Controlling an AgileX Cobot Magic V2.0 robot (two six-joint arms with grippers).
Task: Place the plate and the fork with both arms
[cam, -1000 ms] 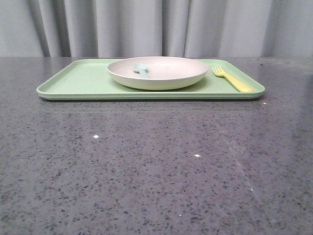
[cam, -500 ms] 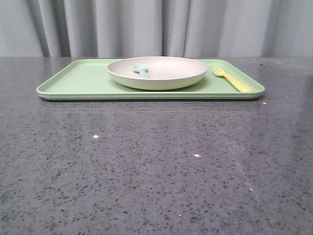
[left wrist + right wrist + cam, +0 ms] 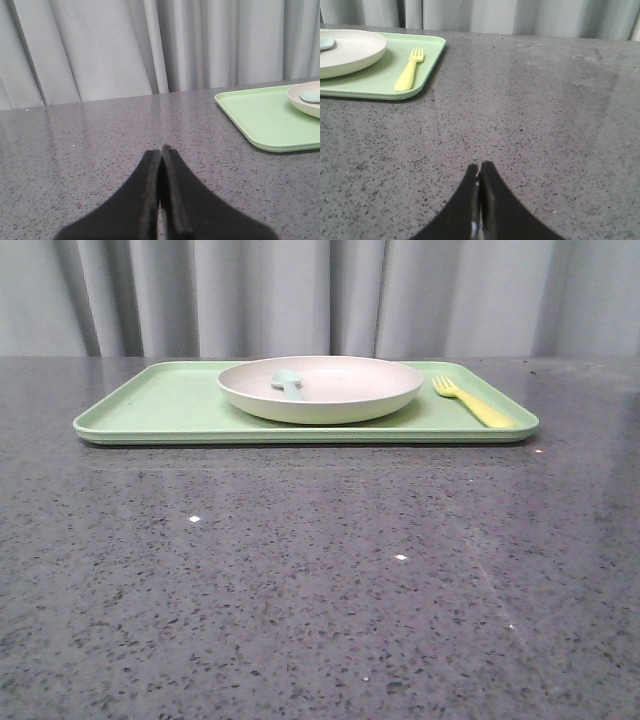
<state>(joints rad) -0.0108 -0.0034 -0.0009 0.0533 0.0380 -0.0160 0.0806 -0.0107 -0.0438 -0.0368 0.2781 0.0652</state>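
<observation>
Front view: the plate point(image 3: 320, 388) sits on the green tray point(image 3: 160, 405) at the table's far side, a pale blue spoon point(image 3: 288, 381) inside it at about ten o'clock from the plate's centre, and the yellow fork point(image 3: 474, 402) lies on the tray at three o'clock from the plate, tines pointing away. Against the pictures from a second ago, everything sits a hair to the left, together, so it looks like a camera nudge, not a moved object. Plate and fork lie as before.

Left wrist view: the left gripper point(image 3: 161, 150) has its fingers pressed together, empty, low over the bare table point(image 3: 100, 130), the tray's corner near two o'clock.

Right wrist view: the right gripper point(image 3: 479, 172) is likewise closed on nothing, the fork point(image 3: 410, 71) at eleven o'clock, well apart.

This fits arms withdrawn after setting things down, or arms yet to reach.
</observation>
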